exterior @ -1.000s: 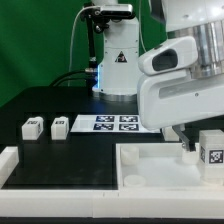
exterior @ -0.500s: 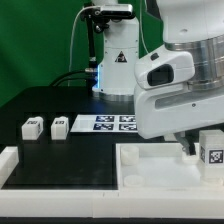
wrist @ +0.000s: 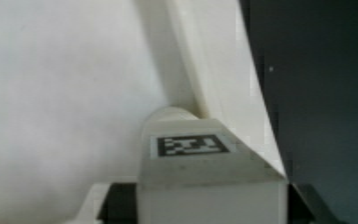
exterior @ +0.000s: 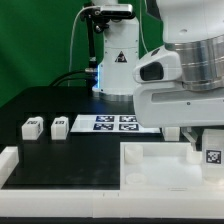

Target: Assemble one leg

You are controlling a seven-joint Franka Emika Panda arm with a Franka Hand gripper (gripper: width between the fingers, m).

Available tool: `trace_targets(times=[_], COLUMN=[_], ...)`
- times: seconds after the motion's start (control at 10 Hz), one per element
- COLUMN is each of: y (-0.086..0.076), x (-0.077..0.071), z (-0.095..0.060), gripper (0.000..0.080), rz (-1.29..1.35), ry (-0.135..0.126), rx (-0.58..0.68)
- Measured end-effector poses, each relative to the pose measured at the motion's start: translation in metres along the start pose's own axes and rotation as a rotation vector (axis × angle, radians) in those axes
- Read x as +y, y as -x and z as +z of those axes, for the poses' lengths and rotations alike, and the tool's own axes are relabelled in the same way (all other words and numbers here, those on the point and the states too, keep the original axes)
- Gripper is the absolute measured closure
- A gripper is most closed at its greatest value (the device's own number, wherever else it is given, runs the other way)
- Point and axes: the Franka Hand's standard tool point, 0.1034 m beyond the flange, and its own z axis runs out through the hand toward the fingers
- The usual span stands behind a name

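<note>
Pincer [exterior: 205,148] gripping leg [wrist: 194,150], tray wall [exterior: 140,153] beside, spare legs [exterior: 33,127] apart

I see a black table [exterior: 75,150]. Two small white legs lie on it, side by side but not touching, toward the exterior view's left: the first leg [exterior: 33,127] and the second leg [exterior: 59,126]. Each has a black-and-white tag on its face. Just beside the second leg, toward the exterior view's right, lies the flat marker board [exterior: 108,123]. Behind it stands the arm's base [exterior: 116,70]. Close to the camera sits a big white tray piece [exterior: 132,160] with raised walls. Another white piece [exterior: 8,158] sits at the near left edge.
</note>
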Motion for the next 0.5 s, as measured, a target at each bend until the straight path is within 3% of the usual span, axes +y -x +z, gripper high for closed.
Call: trace_targets(times=[0.3, 0.5], y=[-0.0073, -0.0101], x=[-0.0033, -0.0022], z=[0.0002, 0.0001], gripper=[0.0503, 0.0502], rz=[0.43, 0.734], ry=[-0.042, -0.085], rx=[-0.021, -0.059])
